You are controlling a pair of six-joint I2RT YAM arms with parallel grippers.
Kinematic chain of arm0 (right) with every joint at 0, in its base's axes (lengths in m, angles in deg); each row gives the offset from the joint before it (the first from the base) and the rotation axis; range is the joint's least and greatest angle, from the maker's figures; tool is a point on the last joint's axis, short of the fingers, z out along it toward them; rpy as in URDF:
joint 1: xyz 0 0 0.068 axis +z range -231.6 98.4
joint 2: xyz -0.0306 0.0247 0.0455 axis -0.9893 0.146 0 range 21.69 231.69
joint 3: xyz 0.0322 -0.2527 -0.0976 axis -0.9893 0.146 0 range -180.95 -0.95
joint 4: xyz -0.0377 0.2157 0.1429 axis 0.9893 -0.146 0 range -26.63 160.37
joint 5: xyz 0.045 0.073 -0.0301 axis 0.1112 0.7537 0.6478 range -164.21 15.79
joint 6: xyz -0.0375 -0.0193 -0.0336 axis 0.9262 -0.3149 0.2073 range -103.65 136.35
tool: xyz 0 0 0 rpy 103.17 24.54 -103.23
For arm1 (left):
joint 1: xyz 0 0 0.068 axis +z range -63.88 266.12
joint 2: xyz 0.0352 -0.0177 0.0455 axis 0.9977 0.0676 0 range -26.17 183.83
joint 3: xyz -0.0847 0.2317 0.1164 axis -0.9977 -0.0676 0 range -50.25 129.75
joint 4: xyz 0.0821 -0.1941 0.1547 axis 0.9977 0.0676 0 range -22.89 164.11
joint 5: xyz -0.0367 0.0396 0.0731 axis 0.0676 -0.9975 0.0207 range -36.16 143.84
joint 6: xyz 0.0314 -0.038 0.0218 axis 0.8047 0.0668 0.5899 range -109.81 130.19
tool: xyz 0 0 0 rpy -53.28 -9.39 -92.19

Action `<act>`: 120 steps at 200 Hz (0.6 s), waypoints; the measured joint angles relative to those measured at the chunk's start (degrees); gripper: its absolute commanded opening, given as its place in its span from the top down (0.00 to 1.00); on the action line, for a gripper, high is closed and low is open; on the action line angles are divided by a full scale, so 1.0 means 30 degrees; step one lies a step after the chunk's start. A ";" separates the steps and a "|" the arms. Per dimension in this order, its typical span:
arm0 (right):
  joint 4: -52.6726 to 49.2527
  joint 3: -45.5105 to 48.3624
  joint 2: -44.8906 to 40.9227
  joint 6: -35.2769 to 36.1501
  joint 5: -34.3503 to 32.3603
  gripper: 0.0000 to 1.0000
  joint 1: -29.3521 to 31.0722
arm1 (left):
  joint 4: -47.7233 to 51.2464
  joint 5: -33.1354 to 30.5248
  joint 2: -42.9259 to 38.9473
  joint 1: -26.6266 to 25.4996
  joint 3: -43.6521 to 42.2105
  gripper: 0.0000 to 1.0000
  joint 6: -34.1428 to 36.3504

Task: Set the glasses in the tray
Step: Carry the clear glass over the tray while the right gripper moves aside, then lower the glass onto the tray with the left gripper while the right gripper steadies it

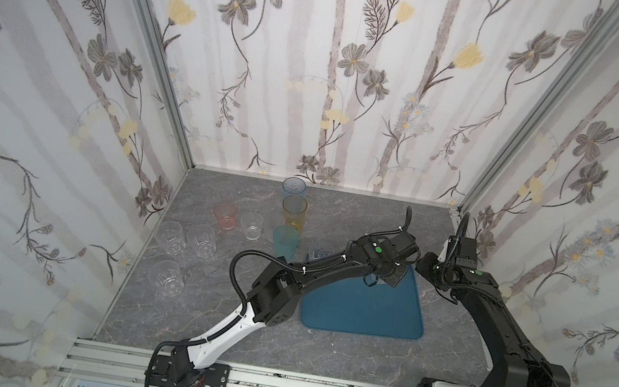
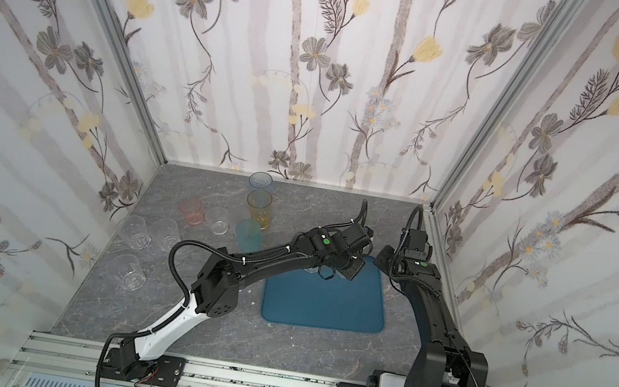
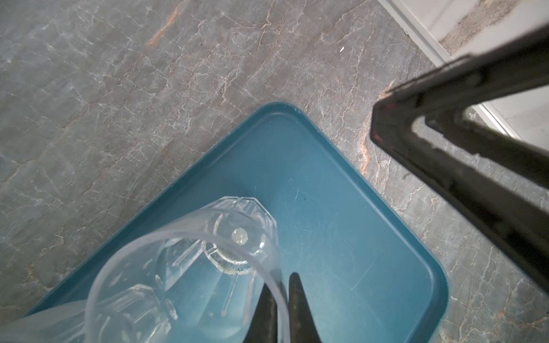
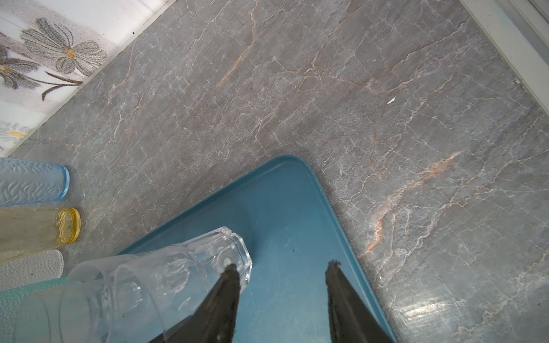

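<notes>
Over the tray (image 3: 371,252), the left tool (image 3: 282,279) pinches the rim of a clear faceted glass (image 3: 190,261), while the right tool (image 4: 282,265) hangs open and empty above the tray.

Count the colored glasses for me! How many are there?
4. A blue glass stands farthest back, a yellow glass just in front of it, a teal glass in front of that, and a pink glass to their left. More may be hidden.

Overhead pair; wrist close-ups over tray (image 3: 341,193)

Blue tray (image 1: 365,310), grey veined tabletop (image 1: 316,351)
</notes>
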 measured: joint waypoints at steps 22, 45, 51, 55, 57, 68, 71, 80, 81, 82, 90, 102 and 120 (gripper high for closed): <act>0.0000 -0.0102 0.0240 0.0015 0.0299 0.51 0.0073 | -0.0022 0.0022 0.0007 0.0000 -0.0036 0.73 0.0058; -0.0051 -0.0430 0.0437 0.0175 0.0503 0.51 0.0073 | 0.0000 -0.0044 -0.0022 0.0007 0.0233 0.62 0.0386; -0.0044 -0.0488 0.0495 0.0240 0.0597 0.50 0.0073 | 0.0000 -0.0058 -0.0073 0.0007 0.0379 0.60 0.0481; -0.0073 -0.0532 0.0525 0.0328 0.0750 0.50 0.0073 | -0.0007 -0.0073 -0.0153 0.0007 0.0452 0.59 0.0517; -0.0095 -0.0539 0.0539 0.0357 0.0794 0.49 0.0073 | -0.0007 -0.0095 -0.0211 0.0007 0.0495 0.58 0.0561; -0.0277 -0.0685 0.0634 0.0510 0.1035 0.49 0.0073 | 0.0000 -0.0240 -0.0641 0.0022 0.0605 0.56 0.0882; -0.0299 -0.0707 0.0648 0.0576 0.1166 0.48 0.0073 | 0.0000 -0.0284 -0.0809 0.0029 0.0612 0.55 0.1005; -0.0459 -0.0772 0.0692 0.0648 0.1617 0.48 0.0073 | 0.0000 -0.0510 -0.1450 0.0080 0.0590 0.54 0.1137; -0.0474 -0.0780 0.0692 0.0656 0.1647 0.48 0.0073 | 0.0000 -0.0532 -0.1515 0.0080 0.0583 0.54 0.1151; -0.0488 -0.0787 0.0692 0.0656 0.1683 0.48 0.0073 | 0.0000 -0.0554 -0.1574 0.0087 0.0576 0.54 0.1166; -0.0590 -0.0823 0.0707 0.0729 0.1982 0.48 0.0117 | -0.0029 -0.0823 -0.2331 0.0131 0.0357 0.53 0.1450; -0.0685 -0.0831 0.0707 0.0860 0.2433 0.48 0.0270 | -0.0204 -0.1304 -0.3453 0.0277 -0.0233 0.52 0.1719; -0.0743 -0.0743 0.0707 0.1071 0.2922 0.48 0.0656 | -0.0583 -0.2419 -0.5005 0.0729 -0.1785 0.51 0.2091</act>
